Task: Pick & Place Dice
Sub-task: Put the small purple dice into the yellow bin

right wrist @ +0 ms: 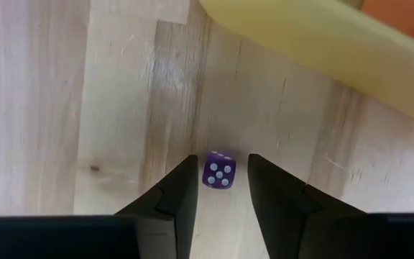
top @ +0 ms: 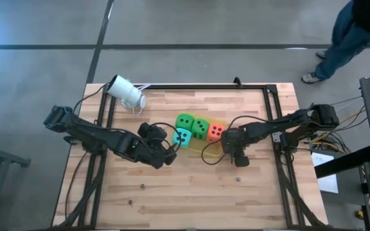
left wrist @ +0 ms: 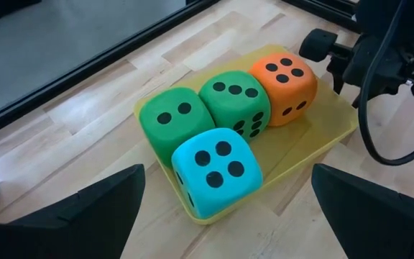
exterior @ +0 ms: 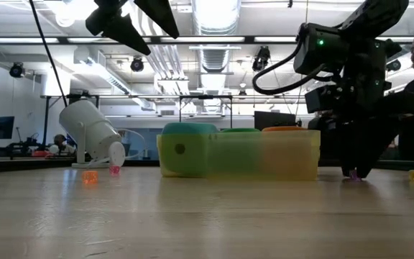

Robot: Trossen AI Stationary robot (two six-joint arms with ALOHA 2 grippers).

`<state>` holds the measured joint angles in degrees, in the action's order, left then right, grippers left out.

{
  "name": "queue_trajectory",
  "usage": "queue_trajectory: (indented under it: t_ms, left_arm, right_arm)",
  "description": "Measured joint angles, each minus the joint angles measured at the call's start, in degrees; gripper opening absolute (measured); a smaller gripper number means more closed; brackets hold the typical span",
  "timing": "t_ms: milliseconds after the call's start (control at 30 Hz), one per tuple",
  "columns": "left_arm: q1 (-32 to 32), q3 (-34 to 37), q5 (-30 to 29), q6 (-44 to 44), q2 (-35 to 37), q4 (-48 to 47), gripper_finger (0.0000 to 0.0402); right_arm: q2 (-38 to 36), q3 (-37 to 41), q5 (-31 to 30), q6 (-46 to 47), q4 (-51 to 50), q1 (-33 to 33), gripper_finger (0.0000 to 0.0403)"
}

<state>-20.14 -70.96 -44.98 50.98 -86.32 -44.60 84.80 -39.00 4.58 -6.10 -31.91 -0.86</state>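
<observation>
While four soft cubes [left wrist: 221, 137] fill the yellow tray [left wrist: 336, 126], the right end effector [right wrist: 221, 188] straddles, unclenched, a tiny purple die [right wrist: 219, 170].

Clock: 12 o'clock is the far edge in the high view.
Tray [top: 207, 147]: mid tabletop [top: 191, 199].
Row of three dice [top: 200, 127]: in tray, touching, running 10 to 4 o'clock.
Fourth die [top: 182, 136]: in tray, at 6 o'clock of the row's 10 o'clock end, touching it.
Camera [top: 126, 92]: on tabletop, 10 o'clock of tray, well apart.
Left pincer [top: 169, 153]: 8 o'clock of tray, just beside.
Right pincer [right wrist: 221, 188]: 4 o'clock of tray, near.
Small die [right wrist: 219, 170]: on tabletop, between right pincer's fingers [right wrist: 175, 194].
</observation>
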Motion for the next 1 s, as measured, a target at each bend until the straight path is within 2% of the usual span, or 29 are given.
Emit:
queue_trajectory:
  t_ms: [333, 500, 800, 1000]
  left_arm:
    - [0.01, 0.0, -0.01, 0.0, -0.01, 0.0, 0.04]
    - [0.02, 0.0, 0.01, 0.0, -0.01, 0.0, 0.04]
    - [0.02, 0.02, 0.03, -0.02, -0.02, -0.02, 0.04]
    - [0.02, 0.02, 0.03, -0.02, -0.02, -0.04, 0.04]
  right_arm:
    - [0.04, 0.0, -0.04, 0.08, 0.41, -0.02, 0.0039]
    - [-1.56, -0.72, -0.02, 0.12, -0.77, -0.02, 0.0038]
    - [-9.59, -6.97, -0.08, 0.1, -6.67, -0.02, 0.0038]
    - [-12.6, -9.34, -0.61, 0.05, -3.43, -0.02, 0.004]
